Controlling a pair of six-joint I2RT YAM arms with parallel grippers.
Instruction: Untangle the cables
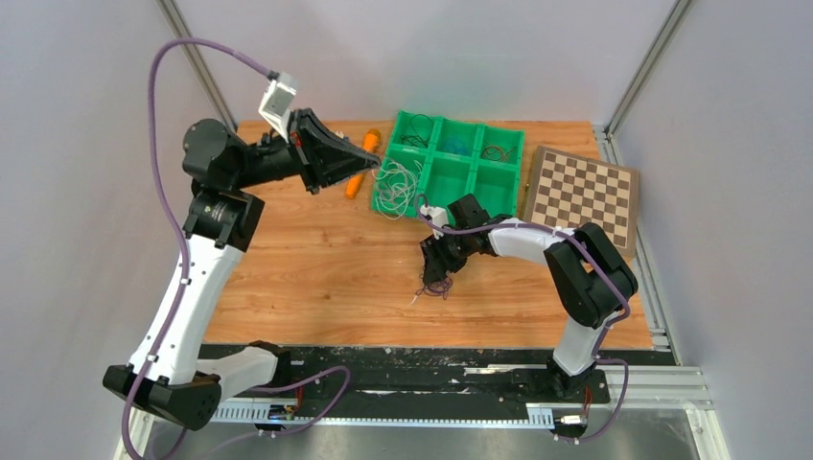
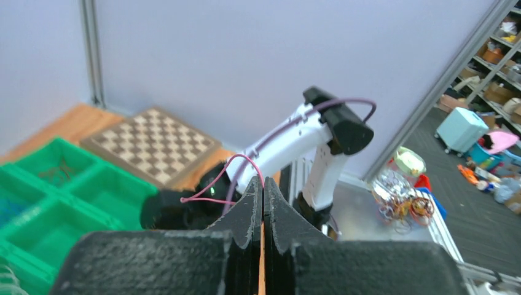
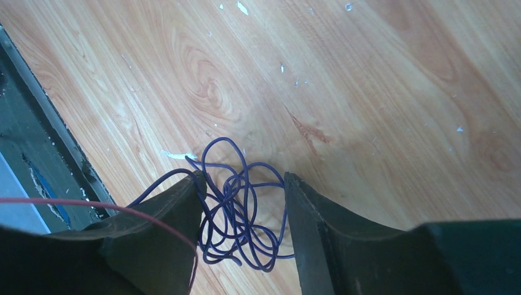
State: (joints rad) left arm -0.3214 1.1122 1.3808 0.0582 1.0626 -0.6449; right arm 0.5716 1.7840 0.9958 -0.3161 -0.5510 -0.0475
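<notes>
Jaws of the right gripper [image 3: 242, 179] stand about half apart, pointing down at the table [image 1: 316, 278] at a slant. They sit astride a purple coil [image 3: 236, 215], one finger on each side. The outer loops brush the inner faces, but nothing looks squeezed, so I judge the coil not yet gripped. It is a loose, roundish bundle with no clear long axis, lying flat on the wood near the table's middle, directly under that gripper. The arm's own purple cable loops across the wrist view, close to the camera.

Over on the other side, the left gripper [image 2: 263, 181] is closed tight, with the red wire pinched between its tips. That arm is raised well above the table, beside the far left corner of the green tray [image 1: 460, 129]. It is well apart from the coil, so the right arm is much the nearer one.

The red strand hangs from the left gripper only, so closing on the coil would not anchor one end for a pull. White wires [image 1: 393, 187] spill over the tray's near left edge, between the two grippers.
</notes>
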